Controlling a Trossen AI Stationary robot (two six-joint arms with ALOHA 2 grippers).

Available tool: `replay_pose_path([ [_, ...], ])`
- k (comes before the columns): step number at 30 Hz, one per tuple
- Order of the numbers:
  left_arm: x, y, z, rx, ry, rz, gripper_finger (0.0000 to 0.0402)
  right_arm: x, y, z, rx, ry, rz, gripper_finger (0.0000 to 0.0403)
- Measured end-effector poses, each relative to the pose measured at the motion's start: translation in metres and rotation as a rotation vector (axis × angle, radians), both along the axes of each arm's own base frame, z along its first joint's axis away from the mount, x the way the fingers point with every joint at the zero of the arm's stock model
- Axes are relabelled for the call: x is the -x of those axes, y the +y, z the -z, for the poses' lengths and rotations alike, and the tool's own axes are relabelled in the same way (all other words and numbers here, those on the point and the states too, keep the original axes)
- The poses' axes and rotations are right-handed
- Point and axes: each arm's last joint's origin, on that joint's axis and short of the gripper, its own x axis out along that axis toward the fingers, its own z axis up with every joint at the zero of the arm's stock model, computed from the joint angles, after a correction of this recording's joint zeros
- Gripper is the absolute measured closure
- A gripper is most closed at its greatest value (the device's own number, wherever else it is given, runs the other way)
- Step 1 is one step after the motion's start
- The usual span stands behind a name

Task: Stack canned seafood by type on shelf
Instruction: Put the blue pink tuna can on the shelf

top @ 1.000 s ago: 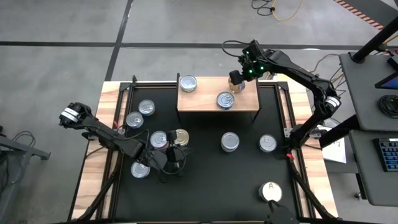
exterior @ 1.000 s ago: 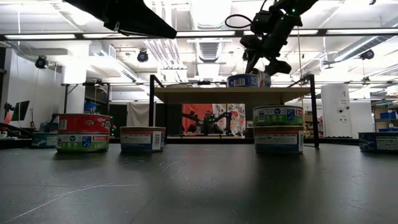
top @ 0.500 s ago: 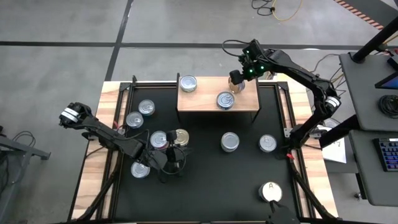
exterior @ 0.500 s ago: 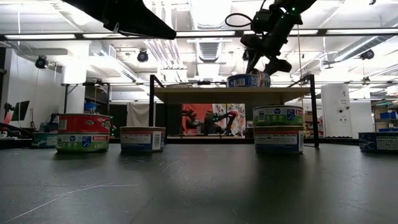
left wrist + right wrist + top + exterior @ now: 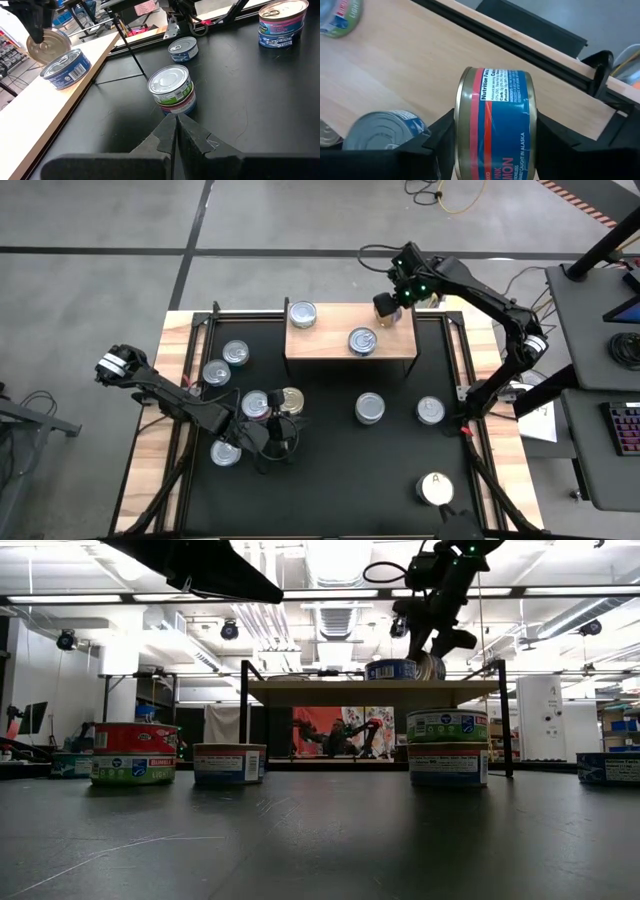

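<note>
Over the far right corner of the shelf [image 5: 330, 356] the right gripper [image 5: 385, 306] hangs with a gold-rimmed can [image 5: 496, 125] turned on its edge between its two fingers [image 5: 436, 134], one dark finger against each flat end, so it is grasping that pink salmon tin by the faces. Whether the can's rim rests on the wood beneath it or hangs just above, I cannot tell. Just beside the gripper on the board, toward the near edge, stands a silver-topped can [image 5: 362, 340], and farther along the board, away from the gripper, another silver can [image 5: 302, 314] sits near the far left corner. Below and in front of the shelf, on the black tabletop [image 5: 330, 480], a stack of two cans [image 5: 370, 408] stands near the middle, a single can [image 5: 431, 411] lies to its right, and the white-topped can marked "A" [image 5: 435, 486] sits near the front right corner. The left gripper [image 5: 275, 430] is clenched tight with nothing in it, low over the left half of the tabletop; a short way beyond its fingertips stands the green-and-red stack of two cans [image 5: 172, 91] near the middle, with several more tins scattered around the gripper toward the left edge.
</note>
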Motion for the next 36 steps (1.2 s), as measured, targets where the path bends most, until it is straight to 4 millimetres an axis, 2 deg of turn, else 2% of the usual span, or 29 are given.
replay_pose_path([
  [8,0.0,0.0,0.0,0.004,0.001,0.006,0.0401,-0.001,0.002,-0.006,-0.024,-0.072,-0.039,0.0211],
  [14,-0.002,-0.004,-0.003,0.026,-0.009,0.122,0.0401,0.004,0.012,-0.032,0.019,-0.248,-0.114,0.0211],
  [19,-0.007,-0.01,-0.018,-0.009,-0.128,0.319,0.0401,0.013,0.038,-0.06,0.142,-0.403,-0.202,0.0211],
  [23,-0.011,-0.007,-0.027,-0.025,-0.231,0.409,0.0401,0.019,0.07,-0.068,0.223,-0.533,-0.273,0.0211],
  [26,-0.012,-0.001,-0.028,-0.018,-0.278,0.41,0.0402,0.023,0.1,-0.061,0.274,-0.633,-0.359,0.0211],
  [31,-0.014,0.006,-0.036,0.02,-0.381,0.439,0.0402,0.024,0.149,-0.032,0.335,-0.902,-0.507,0.0211],
  [36,-0.014,0.011,-0.048,0.084,-0.502,0.382,0.04,0.029,0.182,-0.008,0.389,-1.089,-0.605,0.0211],
])
